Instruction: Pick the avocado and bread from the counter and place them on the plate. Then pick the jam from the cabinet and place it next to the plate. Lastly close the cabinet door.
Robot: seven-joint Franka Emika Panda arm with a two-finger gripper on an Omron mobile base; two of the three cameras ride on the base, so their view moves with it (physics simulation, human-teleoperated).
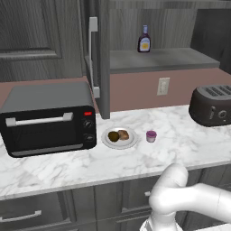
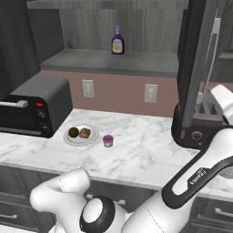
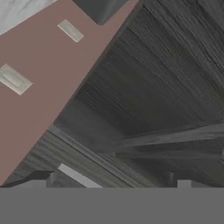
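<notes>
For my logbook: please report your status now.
Gripper open, empty, facing cabinet door. Avocado and bread on plate; jam beside it. Door not yet closed.

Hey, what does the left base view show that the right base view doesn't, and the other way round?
Left base view: the toaster oven with its whole front and door handle, and the toaster unobstructed, slots visible.
Right base view: a second outlet near the oven, and the open cabinet door standing in front of the toaster.
Both: the plate holding the avocado and bread, the jam on the counter beside it, and the bottle on the shelf.
</notes>
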